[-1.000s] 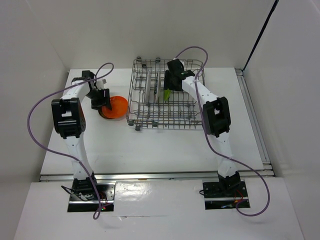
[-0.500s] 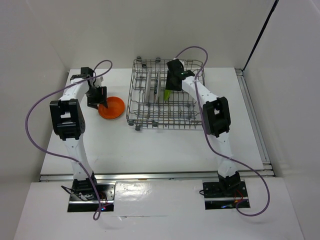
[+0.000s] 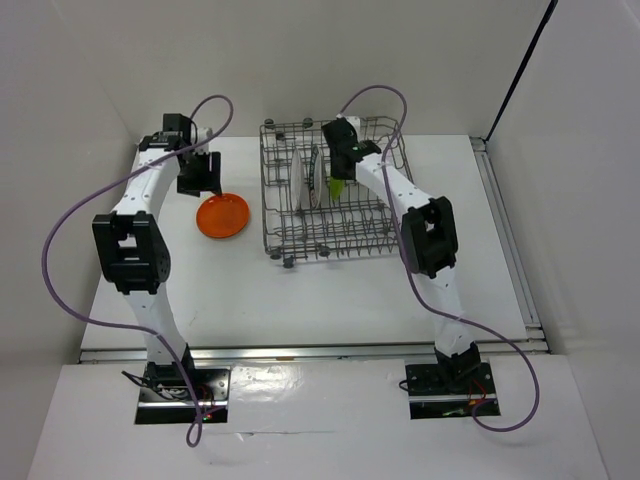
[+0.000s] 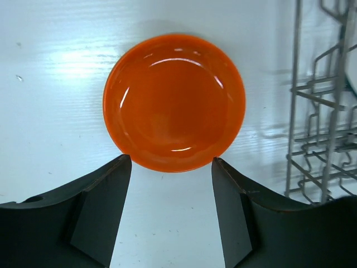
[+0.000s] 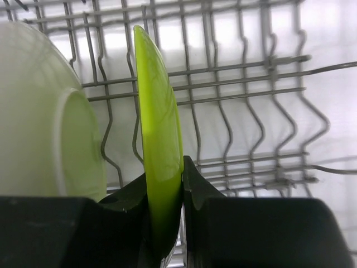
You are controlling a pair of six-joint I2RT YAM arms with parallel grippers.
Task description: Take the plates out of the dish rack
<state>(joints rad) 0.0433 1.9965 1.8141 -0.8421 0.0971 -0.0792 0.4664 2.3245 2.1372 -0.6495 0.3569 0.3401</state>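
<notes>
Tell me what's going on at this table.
Plates are being unloaded from a wire dish rack. The right end effector is shut on the rim of the lime green plate, which stands upright in the rack beside a pale plate. The left end effector hangs open above the orange plate, which lies flat on the table left of the rack, already out.

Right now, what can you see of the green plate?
The green plate is small, round, lime-coloured and glossy, perhaps glazed ceramic or plastic. It stands on edge inside the dish rack, leaning slightly. The right gripper is shut on its rim, one finger on each face. A white plate stands beside it, with a gap showing between them. The gripper hides part of its rim, so contact with the wires cannot be judged.
</notes>
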